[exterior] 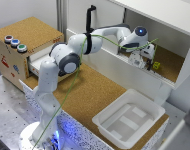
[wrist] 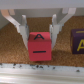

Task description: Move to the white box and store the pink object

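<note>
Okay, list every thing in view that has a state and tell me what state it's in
claw: closed on the pink object
pink object: resting on cork, not yet stored
white box: holds nothing
wooden box: drawer pulled out
white cabinet: open

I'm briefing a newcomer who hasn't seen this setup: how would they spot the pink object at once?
Start at the large white cabinet with its cork-lined shelf, where the arm's gripper reaches in. Between its jaws sits the pink object, a small pinkish-red block marked with a black "A". Its neighbour on that shelf, the small dark purple block with yellow markings, differs in colour and is not between the jaws.
</note>
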### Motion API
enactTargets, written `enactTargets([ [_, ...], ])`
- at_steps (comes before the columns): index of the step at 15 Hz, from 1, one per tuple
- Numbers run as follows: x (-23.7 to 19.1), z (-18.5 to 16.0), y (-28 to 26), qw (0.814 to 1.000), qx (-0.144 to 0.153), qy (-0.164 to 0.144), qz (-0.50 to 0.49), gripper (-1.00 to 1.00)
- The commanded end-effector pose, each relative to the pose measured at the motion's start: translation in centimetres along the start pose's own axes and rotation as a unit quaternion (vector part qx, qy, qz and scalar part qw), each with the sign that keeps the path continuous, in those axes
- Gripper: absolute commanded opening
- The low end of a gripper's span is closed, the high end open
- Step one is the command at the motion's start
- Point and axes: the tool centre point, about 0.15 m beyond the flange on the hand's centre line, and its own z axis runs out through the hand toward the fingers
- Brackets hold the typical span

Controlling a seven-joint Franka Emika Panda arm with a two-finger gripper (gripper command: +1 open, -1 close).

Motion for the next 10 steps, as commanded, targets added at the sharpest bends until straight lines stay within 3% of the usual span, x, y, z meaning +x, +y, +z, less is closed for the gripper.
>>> enactTargets([
  [1,-1.4,-4.5,0.8,1.0,-0.007,-0.012,-0.018,-1.0],
  [6,-5.0,-5.5,1.8,0.998,-0.042,-0.022,-0.043,-1.0],
  [10,-5.0,-5.5,1.8,0.998,-0.042,-0.022,-0.043,-1.0],
])
